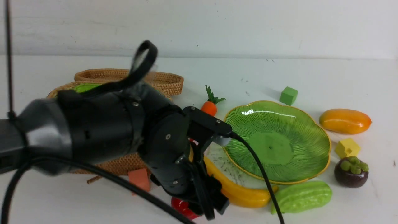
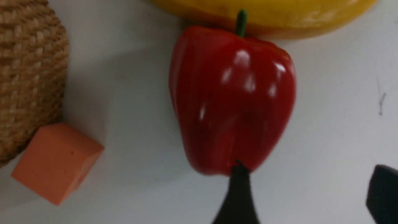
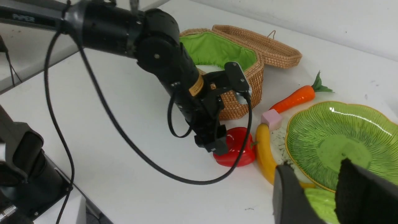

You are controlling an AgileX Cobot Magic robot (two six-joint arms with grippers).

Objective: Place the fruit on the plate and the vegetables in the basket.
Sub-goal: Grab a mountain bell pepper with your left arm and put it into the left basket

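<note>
Banana touches pepper; orange cube beside basket.

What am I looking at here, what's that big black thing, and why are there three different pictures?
It's a robot with two arms, each ending in a two-finger gripper. The big black shape is its left arm. The wide picture looks forward from between the arms; the other two come from wrist cameras. The white table holds a wicker basket, a green plate and toy food such as a banana and a carrot. The left gripper hangs open at the red pepper; the right gripper is open too. Nothing is held.
</note>
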